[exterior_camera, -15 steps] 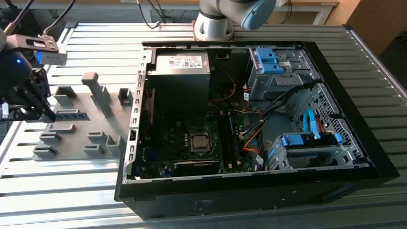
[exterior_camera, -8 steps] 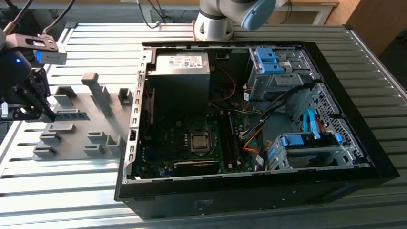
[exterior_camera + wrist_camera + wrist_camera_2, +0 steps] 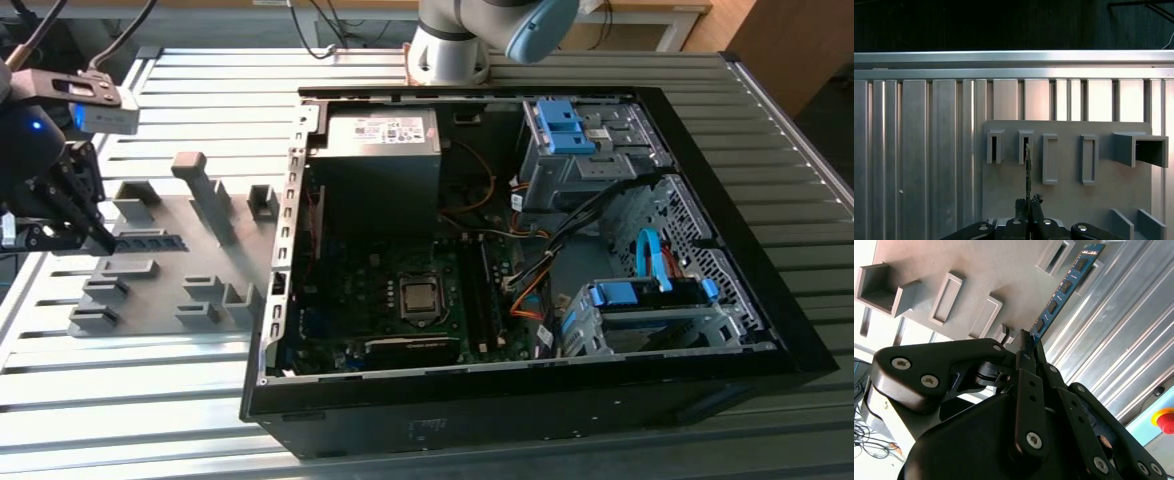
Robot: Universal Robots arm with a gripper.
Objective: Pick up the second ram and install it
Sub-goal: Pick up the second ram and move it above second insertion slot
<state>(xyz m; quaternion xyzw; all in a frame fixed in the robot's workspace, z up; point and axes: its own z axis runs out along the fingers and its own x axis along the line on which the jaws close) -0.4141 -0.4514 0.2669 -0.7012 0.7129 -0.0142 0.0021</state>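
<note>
The fingers (image 3: 1025, 357) are clamped on one end of the ram (image 3: 1056, 297), which projects edge-on just above the holder (image 3: 954, 260) near its slots (image 3: 944, 299); judged light, stiff and fragile, it is best gripped lightly, clear of the chips (image 3: 1077, 266).

You had the exterior view set high, looking steeply down across the ribbed aluminium table (image 3: 160, 420) at the open black computer case (image 3: 534, 420). Both wrist views rode close behind the black gripper (image 3: 1029, 202), looking along the thin blue circuit-board ram stick (image 3: 1066, 288) pinched in it towards the flat grey plastic holder fixture (image 3: 1064, 200), which all three views shared, on the exterior view's left.
</note>
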